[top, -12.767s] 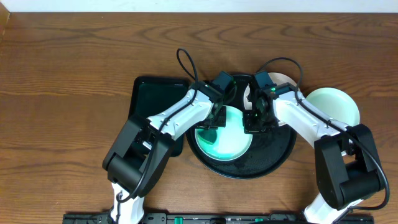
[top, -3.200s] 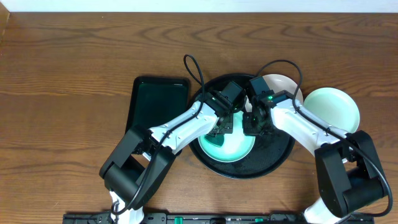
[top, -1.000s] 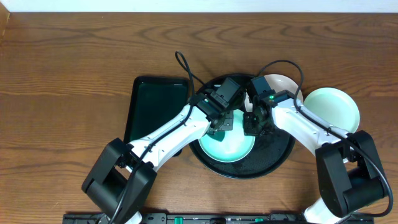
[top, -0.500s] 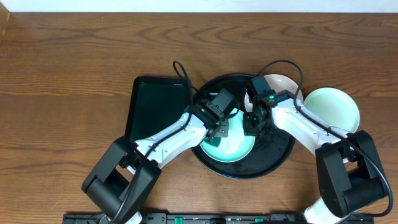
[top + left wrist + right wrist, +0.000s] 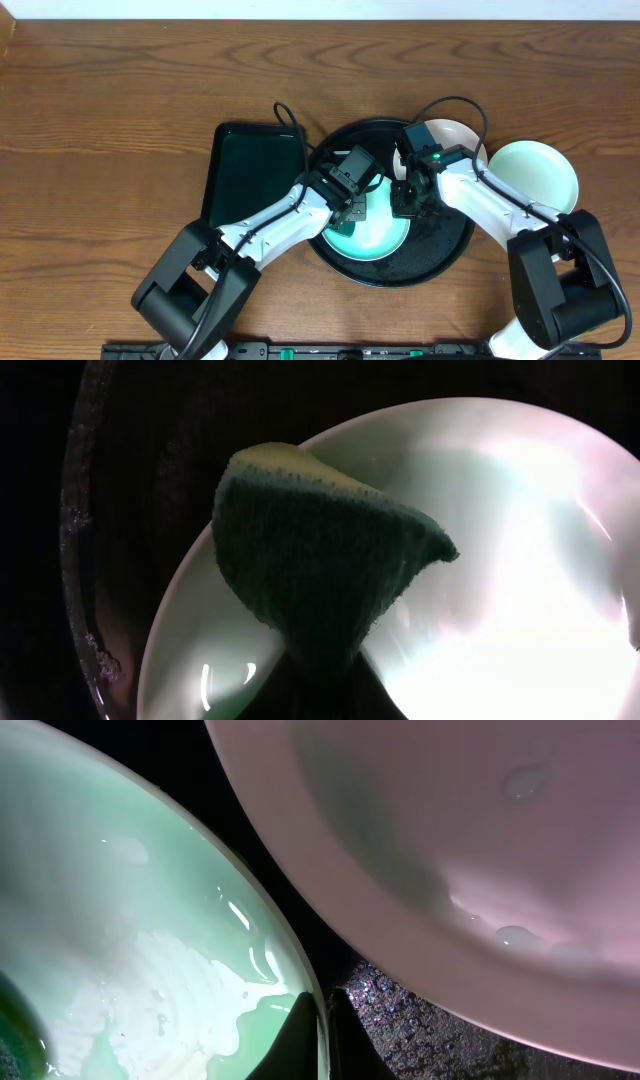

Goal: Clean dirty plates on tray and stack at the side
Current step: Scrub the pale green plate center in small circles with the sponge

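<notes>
On the round black tray (image 5: 445, 252) lies a mint-green plate (image 5: 375, 240), wet with pale streaks (image 5: 130, 920). My left gripper (image 5: 356, 205) is shut on a dark green sponge (image 5: 320, 560) with a yellow back, and presses it onto this plate (image 5: 500, 560) near its left rim. My right gripper (image 5: 405, 203) is shut on the plate's right rim, with one finger (image 5: 295, 1035) inside and one outside. A white plate (image 5: 452, 135) sits at the tray's back right, close to the right gripper (image 5: 318, 1020). A second mint-green plate (image 5: 540, 175) rests on the table to the right of the tray.
A rectangular dark green tray (image 5: 245, 165) lies just left of the black tray. Water drops cling to the white plate (image 5: 450, 820), and the black tray's floor (image 5: 400, 1020) is wet. Both arms reach in over the tray's left and right sides.
My left gripper has barely moved the sponge on the plate. The right gripper has kept its hold on the rim.
</notes>
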You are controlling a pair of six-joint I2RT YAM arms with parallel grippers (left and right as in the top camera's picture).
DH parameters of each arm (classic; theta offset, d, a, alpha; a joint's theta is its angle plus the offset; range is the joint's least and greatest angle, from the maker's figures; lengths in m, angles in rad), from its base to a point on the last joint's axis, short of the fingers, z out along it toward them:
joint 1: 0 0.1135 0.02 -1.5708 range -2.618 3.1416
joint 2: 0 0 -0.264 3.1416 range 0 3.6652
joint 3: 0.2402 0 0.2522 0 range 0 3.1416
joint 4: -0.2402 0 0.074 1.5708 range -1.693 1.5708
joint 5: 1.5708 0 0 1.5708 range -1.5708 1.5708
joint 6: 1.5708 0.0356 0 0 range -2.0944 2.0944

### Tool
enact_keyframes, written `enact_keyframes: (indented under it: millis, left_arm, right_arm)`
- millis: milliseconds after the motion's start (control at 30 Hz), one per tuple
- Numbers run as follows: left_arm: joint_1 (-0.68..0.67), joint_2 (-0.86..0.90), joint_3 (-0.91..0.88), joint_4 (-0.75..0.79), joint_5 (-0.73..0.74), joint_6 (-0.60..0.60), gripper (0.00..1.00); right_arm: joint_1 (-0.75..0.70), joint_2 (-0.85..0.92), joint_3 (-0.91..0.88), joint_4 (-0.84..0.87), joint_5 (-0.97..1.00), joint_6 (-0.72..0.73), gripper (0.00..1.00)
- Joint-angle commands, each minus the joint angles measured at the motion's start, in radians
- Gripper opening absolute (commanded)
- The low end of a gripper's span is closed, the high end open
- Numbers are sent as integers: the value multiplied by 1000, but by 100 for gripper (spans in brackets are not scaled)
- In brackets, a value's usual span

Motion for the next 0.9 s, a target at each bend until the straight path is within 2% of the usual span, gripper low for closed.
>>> enact_keyframes:
  millis: [0,400,867]
  left_arm:
    - [-2,15,-29,-6,-19,-17,8]
    - [-2,94,-29,25,77,-16,8]
    - [-2,93,-9,91,313,-17,9]
  right_arm:
    - [13,-2,-3,6,2,5,1]
    - [13,-2,-3,6,2,5,1]
    - [13,-2,-3,7,2,5,1]
